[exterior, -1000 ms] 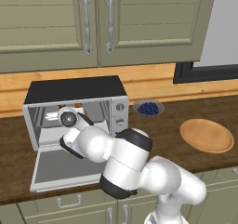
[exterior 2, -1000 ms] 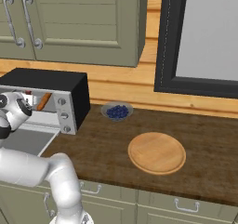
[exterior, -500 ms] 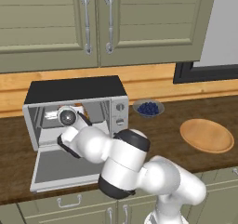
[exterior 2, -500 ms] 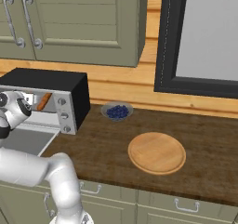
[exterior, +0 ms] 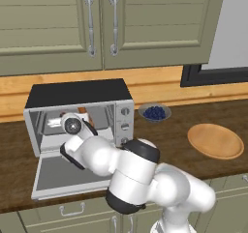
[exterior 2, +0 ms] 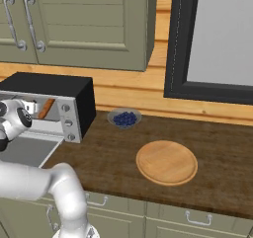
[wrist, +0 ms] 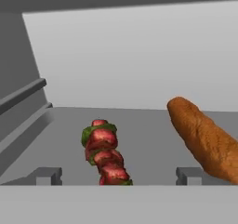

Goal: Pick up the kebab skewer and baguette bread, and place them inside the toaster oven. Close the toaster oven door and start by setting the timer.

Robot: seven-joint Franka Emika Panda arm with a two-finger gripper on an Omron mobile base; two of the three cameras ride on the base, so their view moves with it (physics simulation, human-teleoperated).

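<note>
Inside the toaster oven [exterior: 77,112], kebab skewer [wrist: 106,154] lay lower centre, baguette bread [wrist: 204,141] lower right; jaws' spread was untellable (door [exterior: 68,174] likely stiff, best pushed by its bar).

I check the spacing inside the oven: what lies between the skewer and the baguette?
Nothing. In the hand view, only bare grey oven floor separates the skewer from the baguette.

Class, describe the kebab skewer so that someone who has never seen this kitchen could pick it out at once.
Find the silver toaster oven with a black top on the wooden counter, its door dropped open. Inside, two foods lie on its grey floor. The kebab skewer is the short stick of red meat chunks with green bits; the baguette bread beside it is a smooth orange-brown loaf.
</note>
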